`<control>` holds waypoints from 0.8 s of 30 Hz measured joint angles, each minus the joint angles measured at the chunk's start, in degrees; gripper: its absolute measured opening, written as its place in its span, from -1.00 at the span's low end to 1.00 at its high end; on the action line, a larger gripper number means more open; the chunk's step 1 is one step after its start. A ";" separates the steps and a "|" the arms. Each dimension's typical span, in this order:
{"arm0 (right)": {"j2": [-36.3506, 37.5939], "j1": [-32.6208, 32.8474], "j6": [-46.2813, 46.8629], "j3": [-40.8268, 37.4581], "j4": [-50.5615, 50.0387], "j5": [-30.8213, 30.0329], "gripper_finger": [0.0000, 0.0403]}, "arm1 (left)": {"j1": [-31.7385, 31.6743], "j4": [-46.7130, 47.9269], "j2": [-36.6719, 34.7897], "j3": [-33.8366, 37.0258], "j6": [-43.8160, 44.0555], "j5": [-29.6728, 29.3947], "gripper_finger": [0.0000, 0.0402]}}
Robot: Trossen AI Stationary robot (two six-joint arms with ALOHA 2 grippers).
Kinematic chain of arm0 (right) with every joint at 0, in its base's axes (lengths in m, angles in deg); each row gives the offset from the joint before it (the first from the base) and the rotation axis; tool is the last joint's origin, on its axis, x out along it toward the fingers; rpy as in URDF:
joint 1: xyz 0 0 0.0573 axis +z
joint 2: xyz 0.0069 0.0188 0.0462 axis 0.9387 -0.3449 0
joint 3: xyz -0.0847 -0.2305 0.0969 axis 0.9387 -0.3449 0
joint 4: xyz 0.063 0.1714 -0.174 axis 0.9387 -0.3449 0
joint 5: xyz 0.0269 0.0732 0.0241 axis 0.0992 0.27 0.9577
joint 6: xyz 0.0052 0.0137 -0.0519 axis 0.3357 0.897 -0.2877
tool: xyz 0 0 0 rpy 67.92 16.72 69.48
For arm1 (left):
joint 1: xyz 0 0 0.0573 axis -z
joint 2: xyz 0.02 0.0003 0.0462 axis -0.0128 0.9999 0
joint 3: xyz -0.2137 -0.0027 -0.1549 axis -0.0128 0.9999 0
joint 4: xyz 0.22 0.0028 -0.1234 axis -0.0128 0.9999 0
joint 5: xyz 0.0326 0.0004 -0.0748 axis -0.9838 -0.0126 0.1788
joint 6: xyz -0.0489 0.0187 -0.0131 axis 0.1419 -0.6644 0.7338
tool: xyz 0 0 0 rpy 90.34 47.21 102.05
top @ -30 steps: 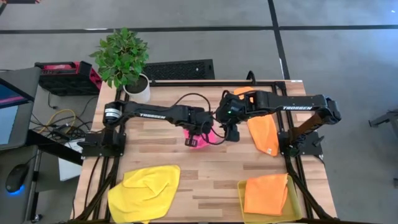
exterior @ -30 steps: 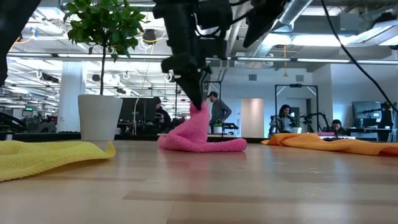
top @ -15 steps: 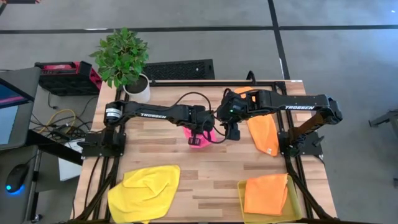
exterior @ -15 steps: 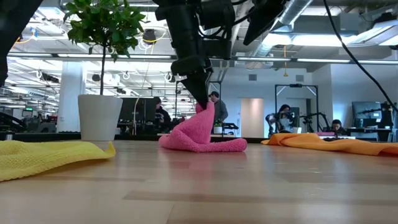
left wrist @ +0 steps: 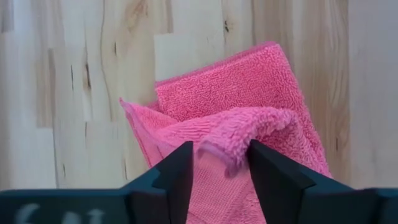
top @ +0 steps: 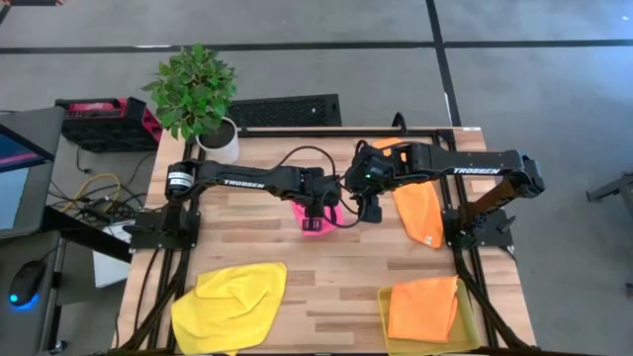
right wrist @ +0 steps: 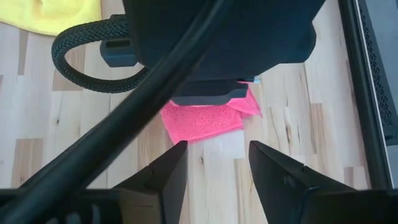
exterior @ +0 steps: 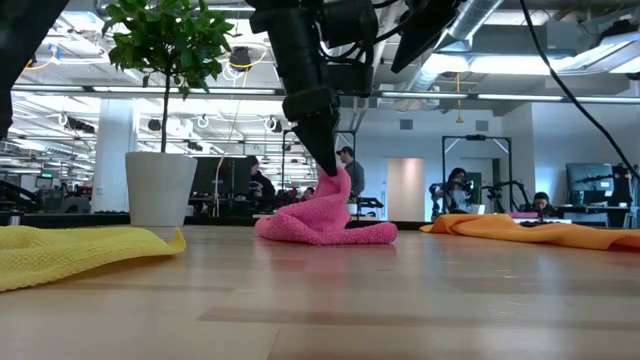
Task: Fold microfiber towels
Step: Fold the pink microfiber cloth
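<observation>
Left fingers (left wrist: pixel 219 163) let go of the one pink towel (left wrist: pixel 249 106); right fingers (right wrist: pixel 213 163) spread; two orange towels (top: pixel 418 213), one yellow towel (top: pixel 230 305).

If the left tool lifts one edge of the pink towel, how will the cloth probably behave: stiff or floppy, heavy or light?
Probably floppy: in the low view the pink towel rises to a peak under the left tool and sags into folds on the table. It seems light, since a small pinch held it up. The plush pile probably grips the fingers, so slipping looks unlikely.

Pink towel (left wrist: pixel 249 93): fuzzy looped cloth. Table (left wrist: pixel 74 93): pale wood planks, matt. Gripper fingers (left wrist: pixel 171 180): dark matt plastic.
</observation>
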 joint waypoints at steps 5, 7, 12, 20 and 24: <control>0.00 0.00 0.04 0.00 -0.23 0.00 -0.03 | 0.03 2.02 -0.01 -1.48 0.83 0.00 -0.26; 0.00 0.00 0.04 0.00 -0.68 0.02 -0.03 | 0.03 3.85 0.00 -2.81 0.83 0.00 -0.25; 0.22 0.02 0.04 0.00 -1.73 0.04 -0.04 | 0.07 9.89 -0.06 -7.41 2.02 0.02 -0.25; 1.01 0.04 -3.57 -3.91 0.36 1.02 -0.03 | 0.62 16.66 -6.32 -9.01 8.98 -0.66 -0.25; -0.50 0.02 -6.48 -10.13 11.70 2.83 -0.04 | 2.04 19.39 -12.59 -9.20 15.04 -4.23 -0.25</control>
